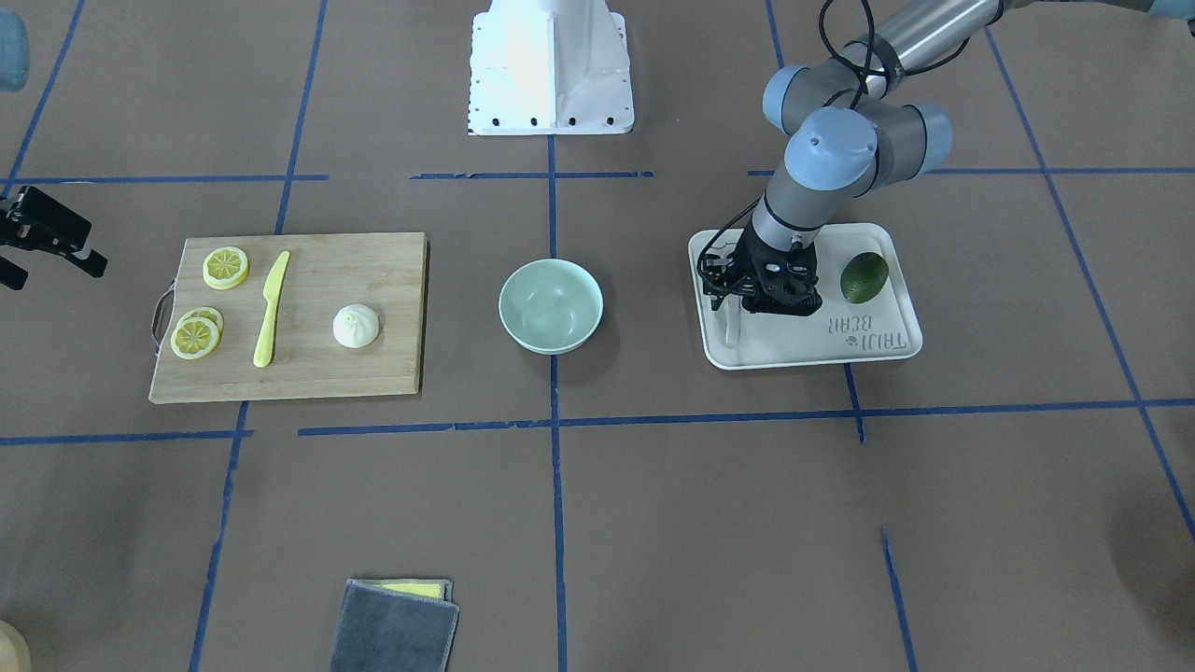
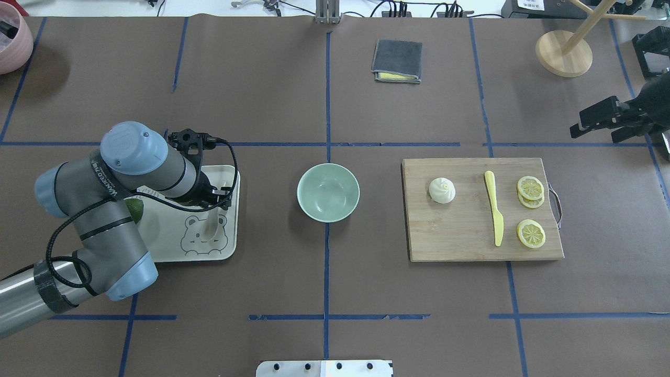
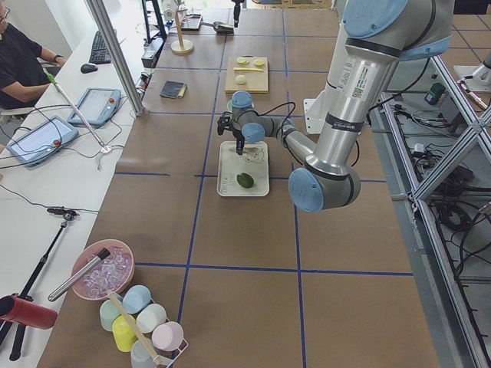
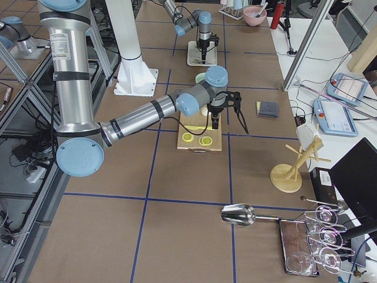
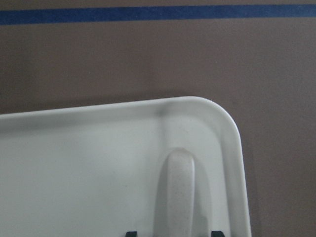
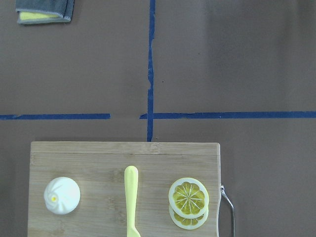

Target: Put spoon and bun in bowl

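Note:
The off-white spoon lies on the bear tray; it also shows in the overhead view. My left gripper is low over the tray, closing. In the left wrist view the spoon's handle lies between the two fingertips at the bottom edge. The white bun sits on the wooden cutting board. The empty mint-green bowl stands mid-table between board and tray. My right gripper hovers open and empty beyond the board's far right corner.
A green avocado lies on the tray beside the left gripper. A yellow plastic knife and lemon slices share the board with the bun. A folded grey cloth and a wooden stand are at the far side.

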You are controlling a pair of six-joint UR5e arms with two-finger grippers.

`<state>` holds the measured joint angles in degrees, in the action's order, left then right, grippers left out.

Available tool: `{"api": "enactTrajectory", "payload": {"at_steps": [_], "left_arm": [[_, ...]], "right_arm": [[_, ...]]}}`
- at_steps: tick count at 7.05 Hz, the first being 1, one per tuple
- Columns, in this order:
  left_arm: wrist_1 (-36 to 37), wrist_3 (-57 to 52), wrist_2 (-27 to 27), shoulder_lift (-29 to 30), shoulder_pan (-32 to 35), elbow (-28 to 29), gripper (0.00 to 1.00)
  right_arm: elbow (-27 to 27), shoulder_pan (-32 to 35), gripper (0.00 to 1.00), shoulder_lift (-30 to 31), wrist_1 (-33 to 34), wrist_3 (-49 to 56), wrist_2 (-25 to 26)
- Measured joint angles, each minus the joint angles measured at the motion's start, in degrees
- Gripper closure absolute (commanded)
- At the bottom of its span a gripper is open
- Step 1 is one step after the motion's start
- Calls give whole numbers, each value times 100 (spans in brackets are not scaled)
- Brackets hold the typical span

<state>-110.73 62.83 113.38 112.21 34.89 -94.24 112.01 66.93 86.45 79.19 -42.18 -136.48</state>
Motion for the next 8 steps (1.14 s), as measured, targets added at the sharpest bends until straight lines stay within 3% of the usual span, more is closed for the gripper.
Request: {"api": "enactTrajectory", "payload": {"at_steps": [2, 3, 8], "left_arm": [[-1, 3, 0, 6, -12, 14, 94], [-1, 7, 1, 4, -15, -3, 100], [40, 11, 0, -51, 208, -268, 100]], "right_arm": [[11, -40, 0, -2, 0, -27, 20], [14, -74, 0, -16, 0, -32, 30], [10, -788, 0, -403, -4, -937, 579]]}}
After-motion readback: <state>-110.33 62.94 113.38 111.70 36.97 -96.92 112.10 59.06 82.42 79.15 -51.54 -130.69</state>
